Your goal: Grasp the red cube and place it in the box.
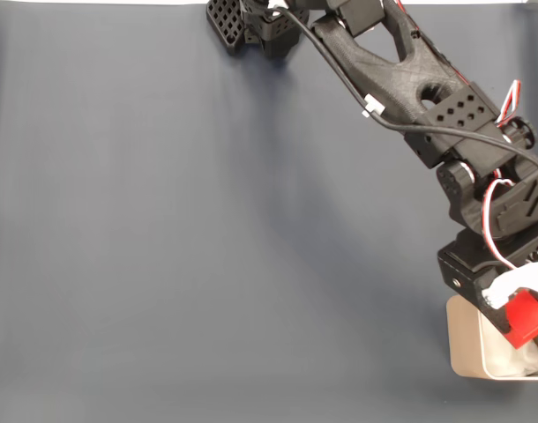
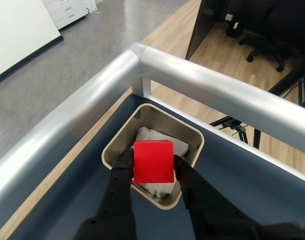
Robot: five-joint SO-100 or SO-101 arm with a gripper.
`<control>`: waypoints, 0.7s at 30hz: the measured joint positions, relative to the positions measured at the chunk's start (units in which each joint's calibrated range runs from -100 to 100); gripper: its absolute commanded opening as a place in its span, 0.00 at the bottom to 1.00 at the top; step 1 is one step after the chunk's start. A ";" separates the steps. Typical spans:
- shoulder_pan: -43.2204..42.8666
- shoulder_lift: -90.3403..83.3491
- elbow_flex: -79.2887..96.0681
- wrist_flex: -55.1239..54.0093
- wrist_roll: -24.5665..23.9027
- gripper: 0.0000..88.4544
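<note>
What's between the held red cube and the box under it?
Nothing solid. In the wrist view the pincer grips the red cube above the box; beneath it only the white padding lining the box.

Black 3D-printed arm point(image 1: 384, 66): in the fixed view, reaches from the top edge diagonally down to the lower right, red and white wires looped at the wrist. Two-finger gripper point(image 2: 153, 167): in the wrist view, points downward, black fingers point(image 2: 121, 182) clamped on opposite sides of a small bright red cube point(image 2: 153, 161), held aloft.
</note>
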 measured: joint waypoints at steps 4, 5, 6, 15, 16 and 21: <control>0.00 0.00 0.00 -0.08 0.00 0.00; 0.22 0.00 0.00 -0.08 0.05 0.00; 0.37 0.00 0.00 -0.32 0.05 0.00; 1.41 0.00 0.00 -1.19 0.05 0.00; 1.34 0.00 0.00 -1.27 0.05 0.02; 1.56 0.00 0.00 -1.99 0.05 0.20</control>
